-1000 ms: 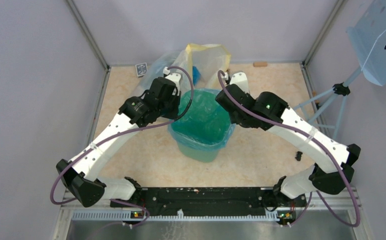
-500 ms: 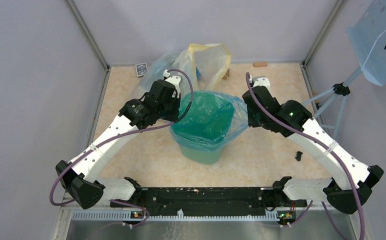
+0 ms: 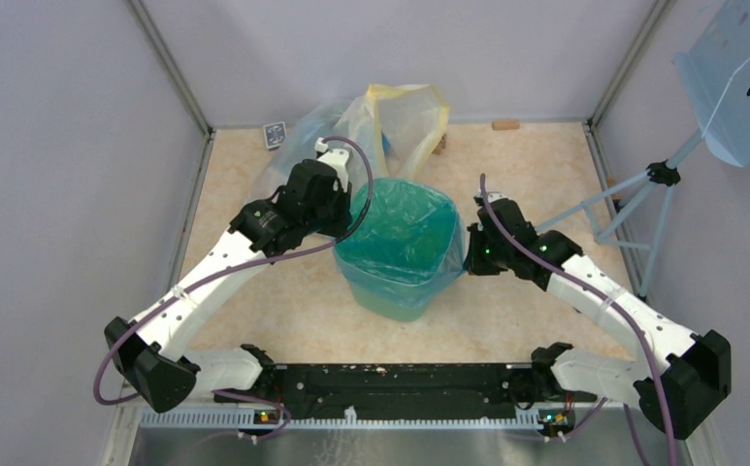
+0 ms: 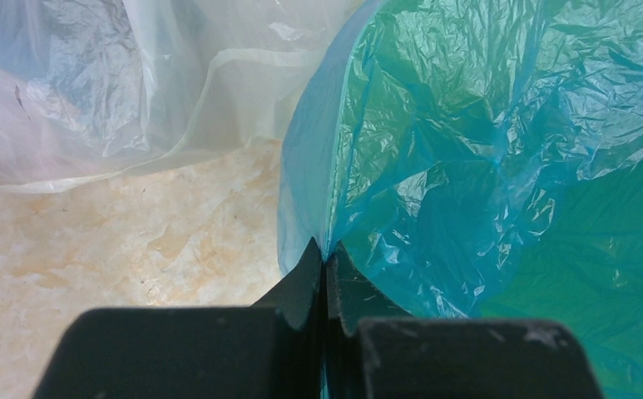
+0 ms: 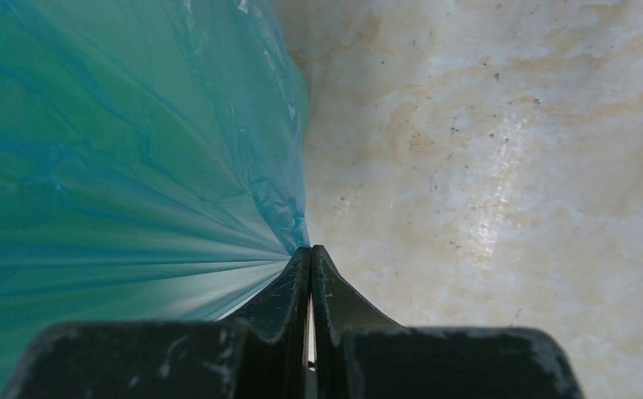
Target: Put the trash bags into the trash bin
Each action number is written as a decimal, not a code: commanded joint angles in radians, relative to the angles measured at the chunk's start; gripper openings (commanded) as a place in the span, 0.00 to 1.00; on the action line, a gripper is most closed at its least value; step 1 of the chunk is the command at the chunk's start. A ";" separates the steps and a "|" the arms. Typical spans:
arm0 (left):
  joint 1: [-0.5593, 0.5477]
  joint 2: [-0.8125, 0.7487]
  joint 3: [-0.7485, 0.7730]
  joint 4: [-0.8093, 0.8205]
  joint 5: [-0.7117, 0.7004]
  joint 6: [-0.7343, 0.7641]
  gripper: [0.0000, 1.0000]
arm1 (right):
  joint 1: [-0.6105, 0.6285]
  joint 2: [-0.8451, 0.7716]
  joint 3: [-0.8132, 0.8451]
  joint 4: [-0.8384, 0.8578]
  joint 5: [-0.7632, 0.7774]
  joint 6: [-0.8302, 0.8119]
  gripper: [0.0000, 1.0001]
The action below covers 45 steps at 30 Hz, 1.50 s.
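Observation:
The mint-green trash bin (image 3: 390,299) stands mid-table. The thin blue trash bag (image 3: 402,225) lines it, its mouth spread over the rim. At the bin's left rim my left gripper (image 3: 343,225) is shut on the bag's edge. The left wrist view shows the crinkled film (image 4: 484,150) pinched between the closed tips (image 4: 326,252). My right gripper (image 3: 467,256) sits low at the right rim, shut on the opposite edge. From its tips (image 5: 310,249) the bag (image 5: 93,150) fans out in taut folds.
A clear-and-yellowish plastic sack (image 3: 405,112) lies right behind the bin, close to my left wrist. A small blue box (image 3: 274,134) and a wooden block (image 3: 505,124) sit by the back wall. A pale blue perforated stand (image 3: 739,78) rises at right, with a small black part (image 3: 580,302) on the table.
My right gripper shut on the bag's edge, then swung from above the bin's right side outward and down, drawing the bag over the right rim. The left arm barely moved.

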 commanded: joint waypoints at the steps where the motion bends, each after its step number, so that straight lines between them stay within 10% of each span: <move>1: 0.002 0.004 -0.028 0.054 0.058 -0.060 0.00 | -0.030 -0.044 -0.050 0.154 -0.086 0.052 0.00; 7: 0.005 -0.009 -0.017 0.062 0.058 -0.081 0.18 | -0.035 -0.111 -0.057 0.150 -0.033 0.055 0.11; 16: 0.009 -0.099 0.062 0.009 0.046 -0.087 0.60 | -0.034 -0.179 0.113 0.001 -0.024 -0.040 0.58; 24: 0.042 -0.266 0.040 -0.061 -0.025 -0.123 0.78 | -0.034 -0.266 0.071 0.056 -0.086 -0.009 0.52; 30: 0.078 -0.320 -0.007 -0.092 -0.044 -0.132 0.70 | -0.033 -0.170 0.307 -0.064 -0.138 -0.154 0.42; 35: 0.103 -0.397 -0.148 -0.066 -0.036 -0.197 0.47 | 0.006 -0.051 0.502 -0.147 -0.161 -0.231 0.01; 41: 0.105 -0.520 -0.339 0.026 0.071 -0.291 0.22 | 0.201 0.118 0.612 -0.172 -0.054 -0.267 0.00; 45: 0.104 -0.569 -0.454 0.123 0.211 -0.363 0.24 | 0.273 0.211 0.627 -0.171 -0.023 -0.287 0.00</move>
